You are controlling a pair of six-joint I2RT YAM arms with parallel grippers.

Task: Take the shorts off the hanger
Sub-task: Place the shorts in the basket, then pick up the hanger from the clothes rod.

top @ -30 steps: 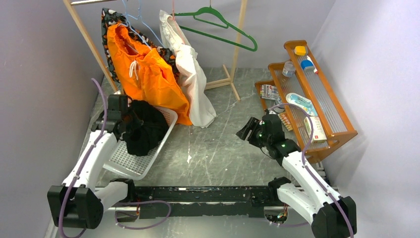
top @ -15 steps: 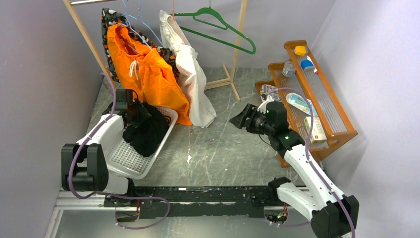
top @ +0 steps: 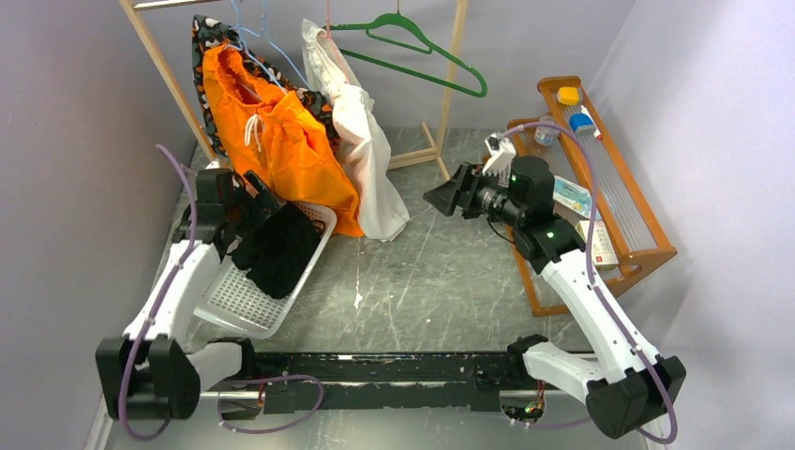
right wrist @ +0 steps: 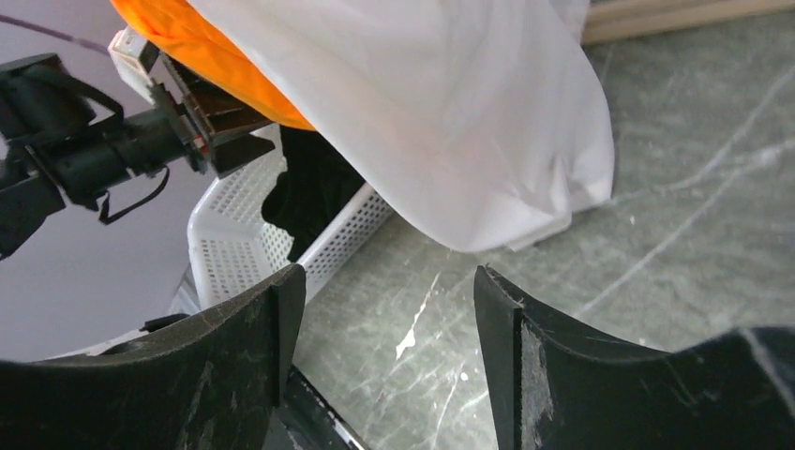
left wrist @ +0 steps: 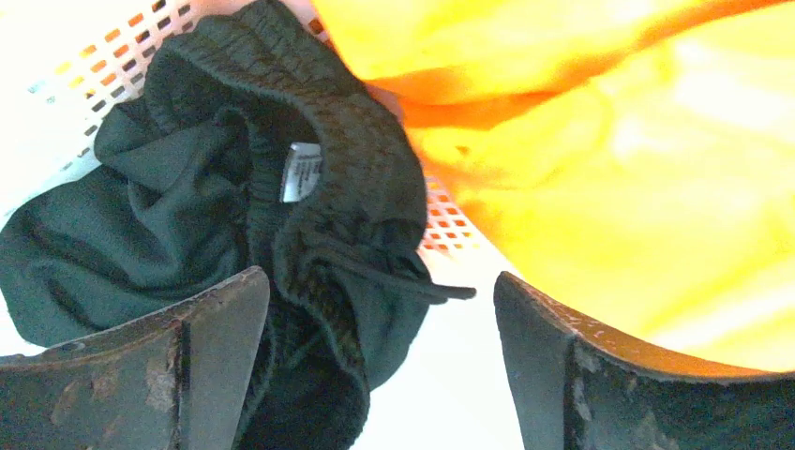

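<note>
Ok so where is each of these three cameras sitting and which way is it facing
Top external: above and behind the bases, looking down; both arms, left gripper and right gripper, show.
Left wrist: over the basket, facing the black garment and shorts; own fingers below.
Right wrist: facing left at the white garment; own fingers below.
All three share the shorts.

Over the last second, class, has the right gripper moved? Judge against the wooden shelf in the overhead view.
Yes. The right gripper moved up the view, along the wooden shelf toward its far end, and left toward the white garment.
</note>
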